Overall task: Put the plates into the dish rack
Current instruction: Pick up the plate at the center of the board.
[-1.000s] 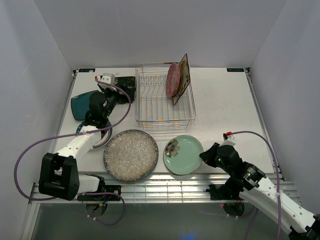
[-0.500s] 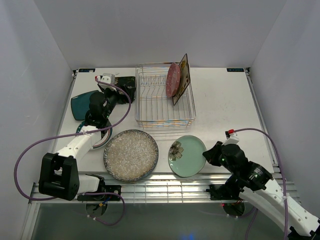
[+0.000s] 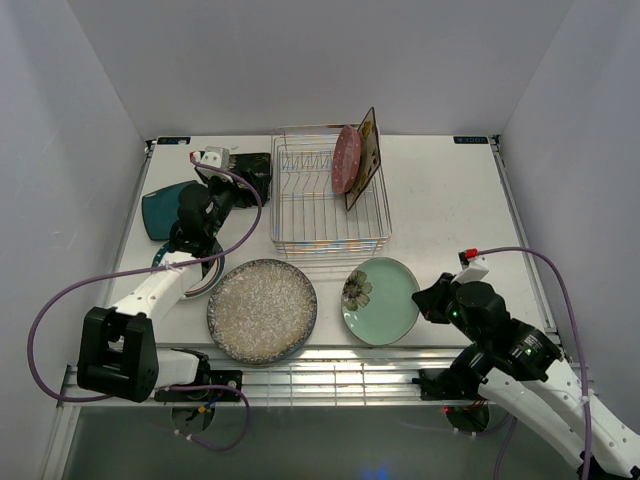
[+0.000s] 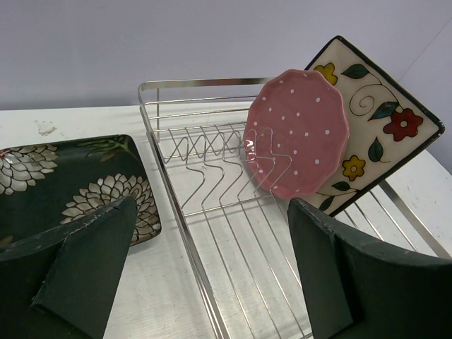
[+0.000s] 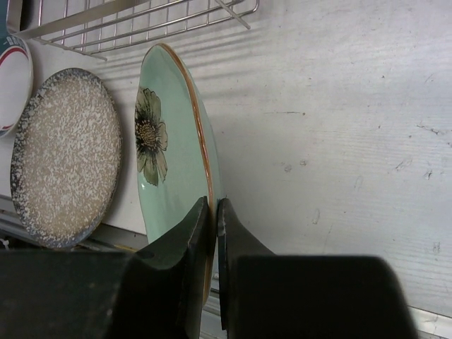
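Observation:
My right gripper (image 3: 428, 303) (image 5: 215, 212) is shut on the rim of the mint green floral plate (image 3: 380, 300) (image 5: 169, 169), which tilts up off the table in front of the dish rack (image 3: 328, 200) (image 4: 212, 212). A pink dotted plate (image 3: 346, 160) (image 4: 296, 134) and a cream floral square plate (image 3: 364, 158) (image 4: 367, 127) stand in the rack's right end. The large grey speckled plate (image 3: 262, 310) (image 5: 63, 155) lies flat at the front. My left gripper (image 3: 245, 185) (image 4: 212, 282) hangs open by the rack's left side, next to the black floral square plate (image 3: 252, 172) (image 4: 78, 191).
A teal plate (image 3: 160, 212) lies at the far left. A white teal-rimmed plate (image 3: 200, 275) (image 5: 14, 78) shows under the left arm. A slatted ledge (image 3: 330, 375) runs along the table's front edge. White walls enclose the table.
The right gripper has carried the mint green plate a little to the right and away from the front edge, tilting it up. The left arm has stayed still.

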Action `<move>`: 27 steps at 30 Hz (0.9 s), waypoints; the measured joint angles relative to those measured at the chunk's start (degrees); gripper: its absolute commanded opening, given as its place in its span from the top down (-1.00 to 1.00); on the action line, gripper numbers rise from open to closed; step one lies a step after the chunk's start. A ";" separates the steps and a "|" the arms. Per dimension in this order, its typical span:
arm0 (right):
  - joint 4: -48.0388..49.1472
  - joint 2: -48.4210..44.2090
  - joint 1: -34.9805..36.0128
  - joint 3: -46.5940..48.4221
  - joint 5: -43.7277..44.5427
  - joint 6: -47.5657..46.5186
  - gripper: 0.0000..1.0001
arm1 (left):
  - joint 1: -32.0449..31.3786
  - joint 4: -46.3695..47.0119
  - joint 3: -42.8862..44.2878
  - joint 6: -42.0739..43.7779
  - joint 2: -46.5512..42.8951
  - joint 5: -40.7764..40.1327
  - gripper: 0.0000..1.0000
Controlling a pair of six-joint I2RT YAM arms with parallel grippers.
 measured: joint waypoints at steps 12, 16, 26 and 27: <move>0.96 5.09 0.00 4.81 -0.15 -3.06 0.84 | 0.00 0.00 -0.07 0.17 -0.33 -0.17 -0.96; 1.90 7.23 0.00 7.13 -0.59 -3.65 0.84 | 0.00 0.04 -0.22 0.20 -0.74 -0.28 -0.96; 7.63 13.62 0.00 11.96 -0.76 -5.38 0.85 | 0.00 0.04 -0.24 0.20 -0.74 -0.28 -0.96; 8.15 14.64 0.00 12.68 -0.79 -5.73 0.85 | 0.00 0.04 -0.24 0.20 -0.74 -0.28 -0.96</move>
